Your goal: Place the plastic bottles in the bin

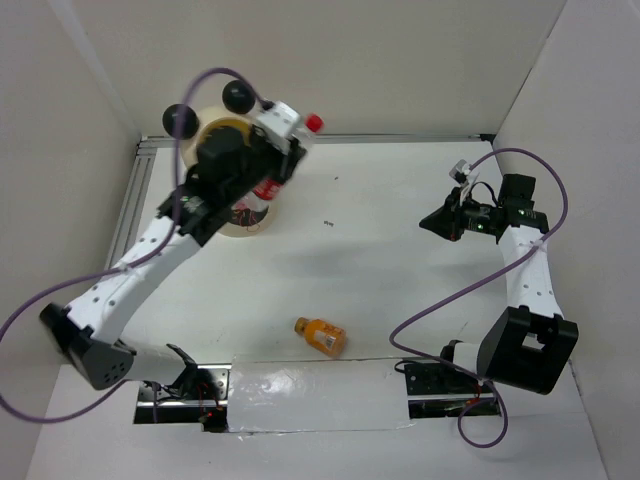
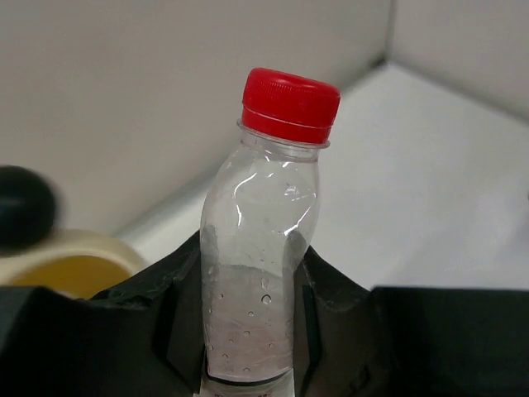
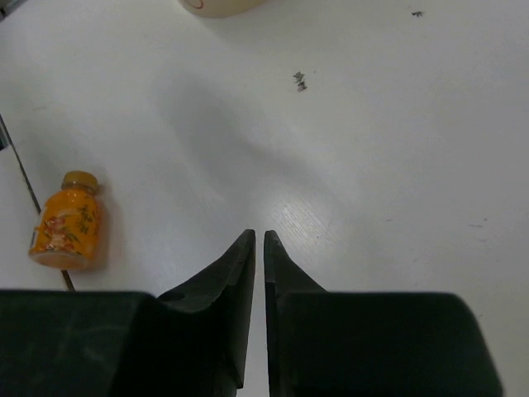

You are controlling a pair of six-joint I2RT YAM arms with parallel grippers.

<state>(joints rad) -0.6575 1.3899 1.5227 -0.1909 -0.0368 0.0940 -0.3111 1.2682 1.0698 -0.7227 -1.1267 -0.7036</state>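
Left gripper (image 2: 252,281) clamping clear red-capped bottle (image 2: 260,240) near bin (image 2: 83,248), right gripper (image 3: 264,248) closed empty, orange bottle (image 3: 68,231) label unreadable.

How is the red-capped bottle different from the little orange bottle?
The red-capped bottle is clear and slim; the orange bottle is orange and squat. The red-capped bottle is held in the left end effector; the orange bottle lies on the table. Both are small capped bottles.

Your top view looks down from above and behind the arms over the whole tabletop (image 1: 400,280). The left wrist view sits close behind the left hand (image 2: 252,273), facing the back wall (image 2: 124,83). The right wrist view looks down past the right hand (image 3: 257,240) at the tabletop. It shares the orange bottle (image 3: 68,219) and the foot of the bin (image 3: 221,7) with the top view.
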